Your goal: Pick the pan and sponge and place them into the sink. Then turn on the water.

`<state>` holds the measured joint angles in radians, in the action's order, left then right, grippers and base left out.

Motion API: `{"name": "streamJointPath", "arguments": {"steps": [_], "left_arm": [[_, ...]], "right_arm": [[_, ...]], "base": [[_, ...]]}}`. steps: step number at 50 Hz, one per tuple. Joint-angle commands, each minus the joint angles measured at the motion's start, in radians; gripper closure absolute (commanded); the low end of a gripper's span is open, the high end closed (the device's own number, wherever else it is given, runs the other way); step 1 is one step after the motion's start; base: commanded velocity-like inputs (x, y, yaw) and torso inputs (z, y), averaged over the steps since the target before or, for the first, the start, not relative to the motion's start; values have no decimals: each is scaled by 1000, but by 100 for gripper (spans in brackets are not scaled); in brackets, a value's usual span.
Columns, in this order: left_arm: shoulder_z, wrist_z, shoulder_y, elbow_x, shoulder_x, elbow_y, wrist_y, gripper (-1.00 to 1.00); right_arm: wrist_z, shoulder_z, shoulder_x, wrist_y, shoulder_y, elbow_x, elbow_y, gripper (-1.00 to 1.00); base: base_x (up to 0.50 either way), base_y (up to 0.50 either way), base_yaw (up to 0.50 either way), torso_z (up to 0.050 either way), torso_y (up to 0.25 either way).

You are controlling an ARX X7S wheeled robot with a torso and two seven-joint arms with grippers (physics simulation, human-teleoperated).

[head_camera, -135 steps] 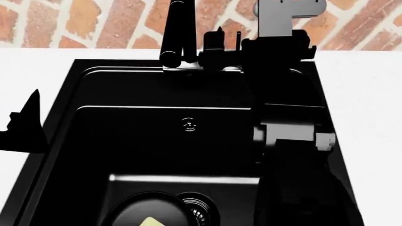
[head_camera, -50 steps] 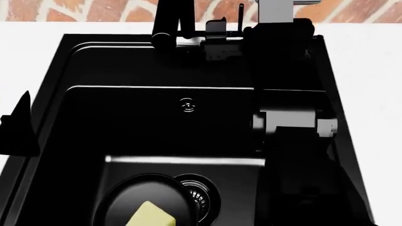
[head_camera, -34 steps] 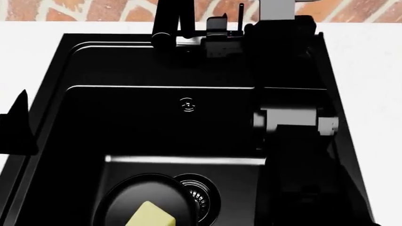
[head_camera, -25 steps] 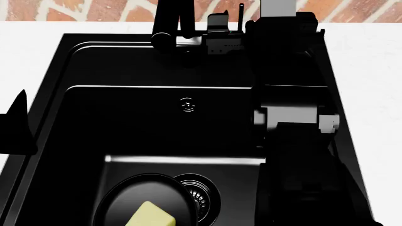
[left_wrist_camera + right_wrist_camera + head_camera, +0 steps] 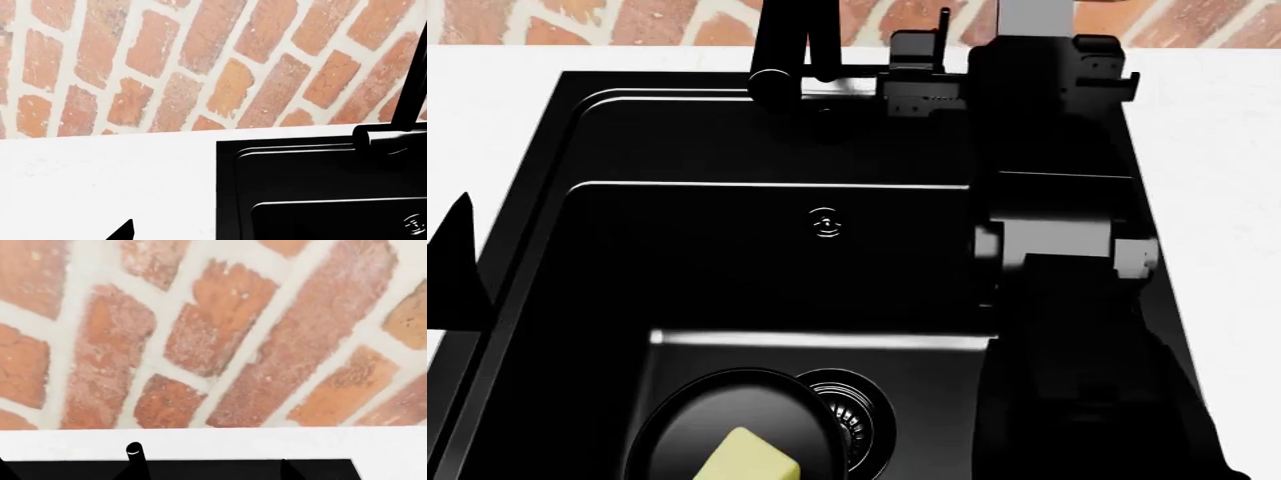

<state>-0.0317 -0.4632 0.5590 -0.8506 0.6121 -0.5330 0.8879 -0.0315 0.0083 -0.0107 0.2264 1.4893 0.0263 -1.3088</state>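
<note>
The black sink (image 5: 627, 110) fills the head view. Low in its basin lies the round black pan (image 5: 687, 430), and the pale yellow sponge (image 5: 747, 458) rests inside it. My right arm reaches over the sink's right side to the back rim. There my right gripper (image 5: 934, 62) stands open around the faucet's thin lever (image 5: 944, 25), whose tip (image 5: 135, 450) shows between the fingertips (image 5: 287, 467) in the right wrist view. My left gripper (image 5: 454, 270) hangs over the white counter beside the sink's left rim (image 5: 230, 190), open, with one fingertip (image 5: 125, 230) showing and nothing held.
The black faucet spout (image 5: 785, 50) rises at the back rim, left of my right gripper. A metal drain strainer (image 5: 851, 420) sits beside the pan, and the overflow fitting (image 5: 823, 224) is on the back wall. White counter (image 5: 1228, 200) surrounds the sink below a brick wall (image 5: 200, 65).
My right gripper has shifted to the right along the back rim, and the lever has moved slightly right with it. The left gripper has drifted left. Pan and sponge are unmoved.
</note>
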Motion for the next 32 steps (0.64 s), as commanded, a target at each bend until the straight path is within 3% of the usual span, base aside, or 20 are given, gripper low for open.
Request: {"name": "streamJointPath", "arguments": {"steps": [1, 32], "left_arm": [[-3, -3, 4, -1, -1, 4, 0, -100], [-3, -9, -5, -5, 6, 2, -5, -100]], "right_arm": [[20, 20, -12, 1, -3, -16, 0, -100], [37, 58, -28, 8, -9, -21, 0, -100]], "base": [[0, 0, 0, 0, 0], [0, 0, 0, 0, 0]]}}
